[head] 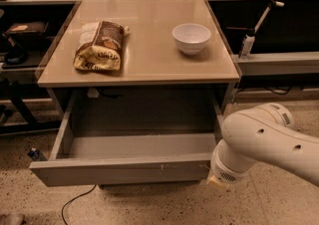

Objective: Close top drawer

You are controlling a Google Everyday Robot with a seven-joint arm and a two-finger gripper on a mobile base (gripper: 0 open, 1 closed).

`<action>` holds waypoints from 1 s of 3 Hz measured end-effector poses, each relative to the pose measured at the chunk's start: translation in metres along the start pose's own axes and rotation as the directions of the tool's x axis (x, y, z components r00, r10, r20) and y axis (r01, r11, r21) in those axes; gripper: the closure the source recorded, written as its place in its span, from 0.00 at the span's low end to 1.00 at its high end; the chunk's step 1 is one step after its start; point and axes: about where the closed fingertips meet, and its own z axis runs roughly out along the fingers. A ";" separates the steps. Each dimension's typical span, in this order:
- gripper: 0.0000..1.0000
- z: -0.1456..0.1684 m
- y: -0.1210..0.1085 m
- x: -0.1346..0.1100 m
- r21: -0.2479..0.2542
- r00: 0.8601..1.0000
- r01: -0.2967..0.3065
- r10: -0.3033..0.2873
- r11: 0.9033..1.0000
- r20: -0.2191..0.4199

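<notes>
The top drawer (119, 169) stands pulled far out under the tan table top (144, 50). Its plain grey front faces me and its shallow grey tray (139, 145) is bare inside. My white arm (269, 139) comes in from the lower right. My gripper (216, 181) is at the arm's tip, right by the right end of the drawer front, low down. Only a small pale tip shows beneath the round wrist.
A brown snack bag (99, 45) lies on the left of the table top and a white bowl (191, 37) stands on the right. Dark shelves and benches flank the table on both sides. A cable (75, 204) runs over the speckled floor below the drawer.
</notes>
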 end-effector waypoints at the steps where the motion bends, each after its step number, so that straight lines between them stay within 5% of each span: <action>1: 0.11 0.000 0.000 0.000 0.000 1.000 0.000 0.000 1.000 0.000; 2: 0.00 0.000 0.000 0.000 0.000 1.000 0.000 0.000 1.000 0.000; 3: 0.00 0.000 0.000 0.000 0.000 1.000 0.000 0.000 1.000 0.000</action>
